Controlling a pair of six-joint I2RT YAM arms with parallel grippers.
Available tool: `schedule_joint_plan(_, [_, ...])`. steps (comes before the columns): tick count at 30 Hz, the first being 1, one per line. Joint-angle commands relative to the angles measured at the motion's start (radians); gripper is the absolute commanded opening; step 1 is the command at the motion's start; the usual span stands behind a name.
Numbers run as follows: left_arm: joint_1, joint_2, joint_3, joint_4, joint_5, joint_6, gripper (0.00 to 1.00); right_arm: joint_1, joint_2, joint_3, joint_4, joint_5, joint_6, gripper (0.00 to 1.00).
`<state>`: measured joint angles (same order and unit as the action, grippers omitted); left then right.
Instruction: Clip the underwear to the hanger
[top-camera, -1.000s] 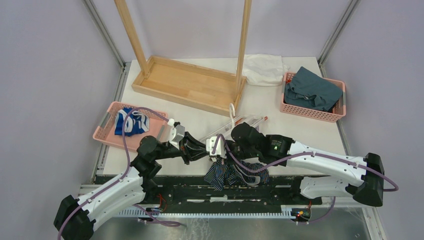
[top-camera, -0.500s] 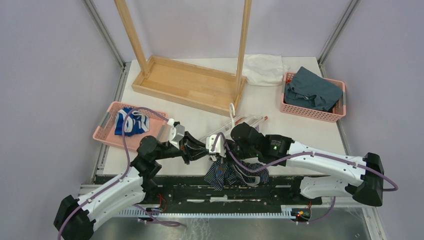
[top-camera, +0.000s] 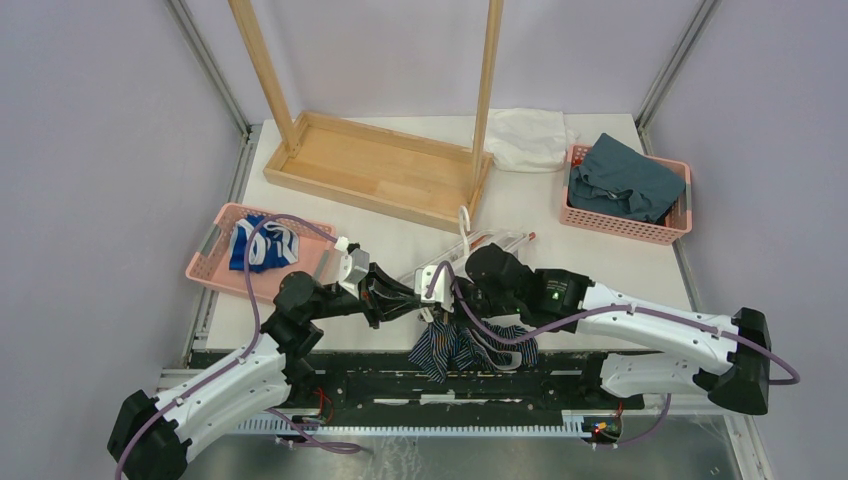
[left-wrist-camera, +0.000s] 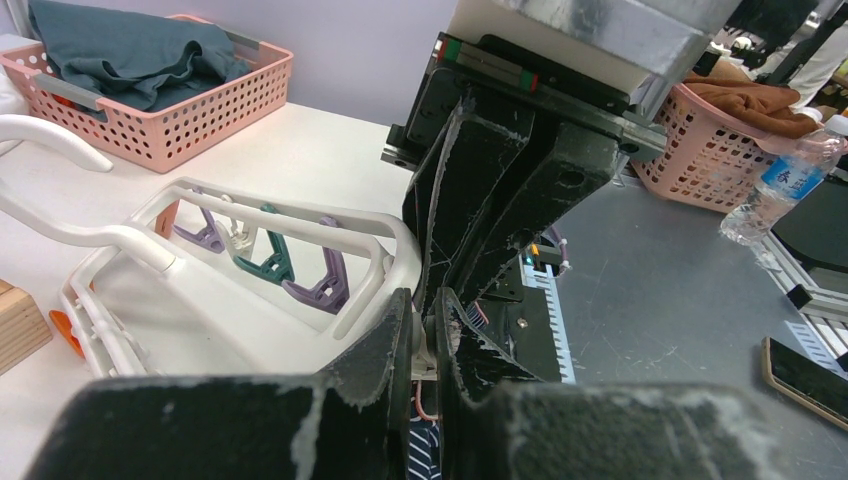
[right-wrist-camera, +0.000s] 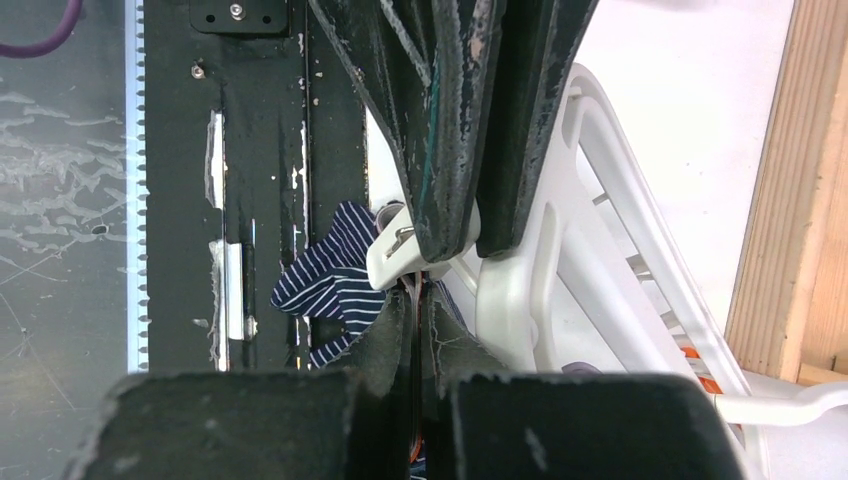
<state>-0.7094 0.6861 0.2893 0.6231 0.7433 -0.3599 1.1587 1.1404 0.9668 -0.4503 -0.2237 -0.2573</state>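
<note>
Underwear (right-wrist-camera: 330, 285) is hanging at 6 o'clock of the hanger (right-wrist-camera: 515, 300). Right gripper (right-wrist-camera: 418, 300) is pinching its fabric tight; left gripper (left-wrist-camera: 425, 310) is narrowly squeezing a white clip (right-wrist-camera: 395, 252).

Light: bright, even and diffuse, falling from above in all three views.
Shadows: soft and faint, darkest under the two arms at 6 o'clock of the top view.
Glare: the white table top (top-camera: 590, 250) is nearly washed out; the grey metal surface (right-wrist-camera: 60, 200) at 9 o'clock of the right wrist view shows a streaky sheen.
Soft focus: the black left gripper (left-wrist-camera: 423, 312) and the black right gripper (right-wrist-camera: 420, 302), each at 6 o'clock of its own wrist view.
Sharp: the navy pinstriped underwear (right-wrist-camera: 335, 285) and the white clothespin clip (right-wrist-camera: 400, 250).
Distortion: the aluminium frame posts (top-camera: 205, 65) splay outward at 11 and 1 o'clock of the top view.
</note>
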Motion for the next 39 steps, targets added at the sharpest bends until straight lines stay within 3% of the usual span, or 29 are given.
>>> schedule_joint_plan(1, [-0.004,-0.012,0.046,0.046,0.003,0.024,0.03,0.002,-0.028,0.063,0.022,0.007,0.018,0.00])
schedule_joint_plan(28, [-0.003,-0.011,0.050,0.029,0.000,0.029,0.03,0.002,-0.047,0.092,0.027,-0.044,0.039,0.00])
schedule_joint_plan(35, [-0.007,-0.013,0.050,0.027,-0.002,0.026,0.11,0.002,-0.028,0.088,0.058,-0.056,0.046,0.00])
schedule_joint_plan(39, [-0.009,-0.018,0.050,0.020,-0.020,0.021,0.21,0.003,-0.029,0.090,0.065,-0.047,0.046,0.00])
